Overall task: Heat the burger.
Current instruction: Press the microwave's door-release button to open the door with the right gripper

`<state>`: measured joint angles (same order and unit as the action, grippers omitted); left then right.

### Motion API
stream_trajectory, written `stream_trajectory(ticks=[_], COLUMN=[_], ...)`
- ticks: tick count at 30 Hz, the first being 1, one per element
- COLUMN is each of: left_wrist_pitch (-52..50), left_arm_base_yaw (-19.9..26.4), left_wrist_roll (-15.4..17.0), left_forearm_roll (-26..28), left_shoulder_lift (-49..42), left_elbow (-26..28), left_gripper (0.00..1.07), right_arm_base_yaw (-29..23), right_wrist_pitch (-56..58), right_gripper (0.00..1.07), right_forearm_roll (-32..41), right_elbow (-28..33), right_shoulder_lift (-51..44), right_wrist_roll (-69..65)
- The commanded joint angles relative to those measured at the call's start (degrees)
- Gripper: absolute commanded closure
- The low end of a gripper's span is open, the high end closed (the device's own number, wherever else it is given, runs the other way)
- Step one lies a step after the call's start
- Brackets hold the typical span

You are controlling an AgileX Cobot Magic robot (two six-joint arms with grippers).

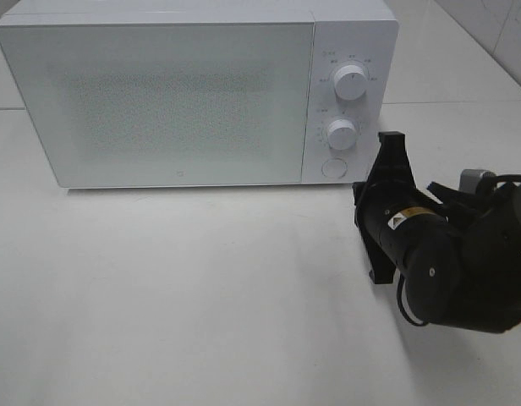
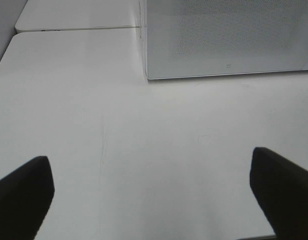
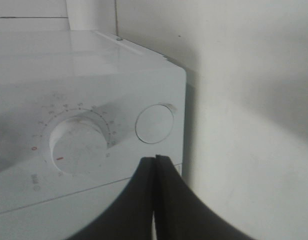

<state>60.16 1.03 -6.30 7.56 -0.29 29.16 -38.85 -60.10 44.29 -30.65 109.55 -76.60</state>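
Observation:
The burger is out of view in every frame. The white microwave point(image 1: 176, 93) stands at the back of the table with its door closed. My right gripper point(image 1: 359, 196) hovers just in front of the control panel, low at the microwave's right end. In the right wrist view its fingertips point(image 3: 155, 159) are pressed together with nothing between them, a short way from the round button point(image 3: 154, 123) and beside the lower knob point(image 3: 79, 145). My left gripper point(image 2: 154, 195) is open over bare table in front of the microwave's door point(image 2: 229, 40); it is empty.
The panel carries an upper knob point(image 1: 351, 80), a lower knob point(image 1: 340, 133) and a round button point(image 1: 332, 167). The white table point(image 1: 201, 296) stretches in front of the microwave. The right arm's black body point(image 1: 463, 271) fills the right edge.

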Motion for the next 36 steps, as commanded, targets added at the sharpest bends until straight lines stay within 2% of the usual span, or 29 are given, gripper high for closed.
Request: stream_trajectory(ticks=[1,16,19,25,36], left_wrist_pitch=[-0.52,-0.52,-0.52,-0.52,-0.52], left_arm_base_yaw=[0.06,0.06,0.06,0.06,0.06], left_wrist_roll=[0.11,0.11,0.11,0.11,0.11], left_forearm_roll=[0.46,0.46,0.46,0.46,0.46], left_shoulder_lift=[-1.26,-1.26,-1.26,-1.26,-1.26], left_elbow=[-0.17,-0.17,-0.17,-0.17,-0.17], left_gripper=[0.07,0.07,0.07,0.07,0.07], right_arm_base_yaw=[1.43,2.35,4.13,6.07,6.76], right_wrist_pitch=[0.11,0.92,3.15,6.36,5.44], right_gripper=[1.05,1.05,1.05,1.05,1.05], right_forearm_roll=[-1.6,-2.75,-3.04,-3.95,-4.87], right_elbow=[-3.04,-11.57,-13.24,-14.73,-15.47], right_shoulder_lift=[1.72,9.8,9.85,9.85,11.57], right_wrist_roll=[-0.86,-6.36,-5.1,-3.55,-3.84])
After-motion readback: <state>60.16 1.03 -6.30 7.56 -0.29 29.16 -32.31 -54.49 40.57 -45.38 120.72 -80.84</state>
